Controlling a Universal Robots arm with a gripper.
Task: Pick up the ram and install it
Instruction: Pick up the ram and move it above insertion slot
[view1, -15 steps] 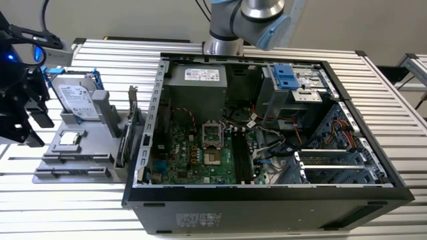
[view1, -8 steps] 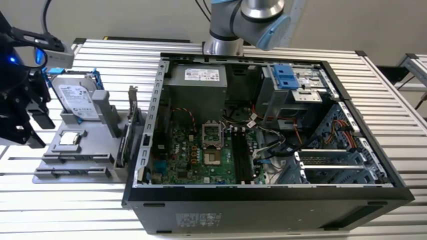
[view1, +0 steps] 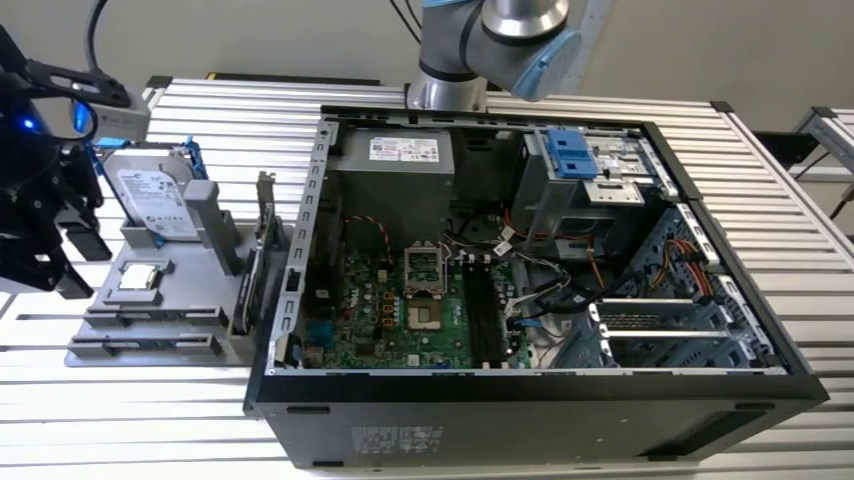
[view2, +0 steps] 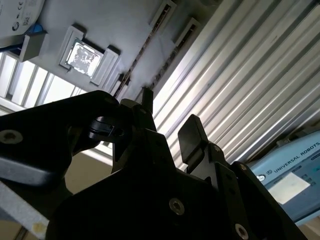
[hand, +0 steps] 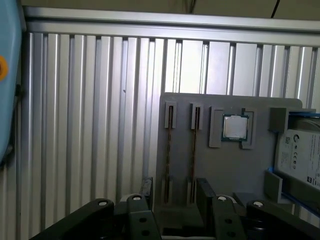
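Slatted metal desk, bearing everything below. Open computer case, laid flat with side panel off, exposing the motherboard from above for drop-in fitting; long dark memory slots at three o'clock of the processor socket, filled or bare not discernible. Grey holder at nine o'clock of the case in the exterior view, just beside it, keeping each part in its own recess for a repeatable reach. Claw at the holder's nine o'clock edge, level with the two narrow slots, fingers spread apart and clamped on nothing; judged a line-up for a grip across a thin board's faces. Silver hard drive propped on edge at the holder's twelve o'clock end. Bracketed card standing upright along the three o'clock side, nearest the case. Processor lying flat in a square recess mid-holder. The ram, in the first wrist view a thin dark strip standing edge-up in one slot, a twin strip in the neighbouring slot; not yet lifted, well apart from the motherboard.
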